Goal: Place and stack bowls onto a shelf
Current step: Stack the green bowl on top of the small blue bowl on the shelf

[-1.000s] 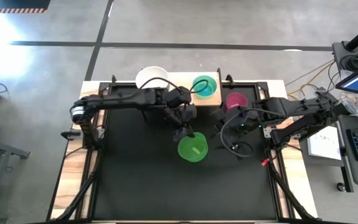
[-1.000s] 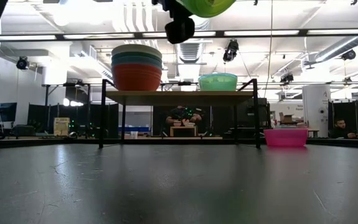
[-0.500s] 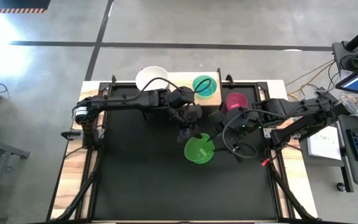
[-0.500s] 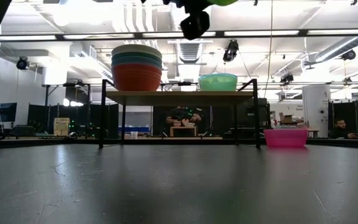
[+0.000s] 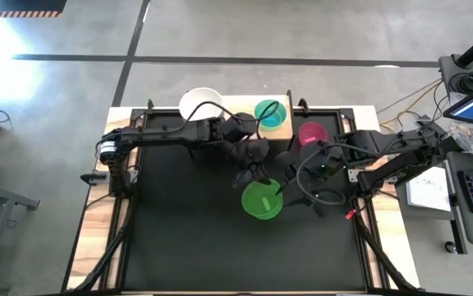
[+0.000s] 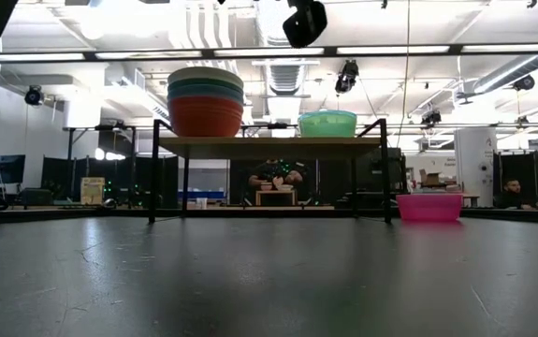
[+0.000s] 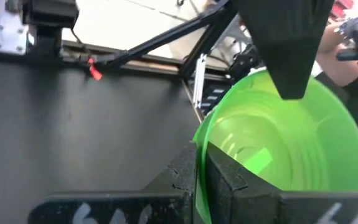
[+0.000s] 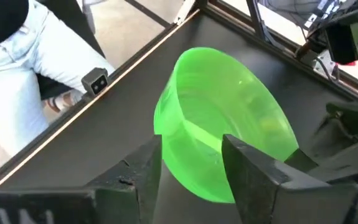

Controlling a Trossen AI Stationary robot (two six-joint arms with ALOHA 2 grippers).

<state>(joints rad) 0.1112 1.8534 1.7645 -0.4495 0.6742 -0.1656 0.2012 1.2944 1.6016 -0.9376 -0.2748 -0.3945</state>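
My left gripper is shut on the small green bowl, held high above the table's middle; it also shows in the left wrist view. My right gripper is open at the bowl's right side. In the right wrist view its gripper has one finger on each side of the bowl; I cannot tell whether they touch it. On the light-wood shelf stand a stack of larger bowls, red at the bottom and cream on top, and a smaller bluish-green bowl. A pink bowl sits on the table. My left gripper pinches the green bowl's rim on the side toward the shelf, one finger inside the bowl and one outside. The fingers come from above, slanting down. The bowl hangs below them, lifted clear of the table, its opening up.
The shelf stands at the table's far edge, with the cream-topped stack at its left and the smaller bowl at its right. The pink bowl lies just right of the shelf. A person stands beyond the table edge.
My left gripper has carried the green bowl up, out of the low view's top, and a little toward the table's right and near edges. My right gripper has come toward the bowl, toward the table's near edge, and now stands at its right side.
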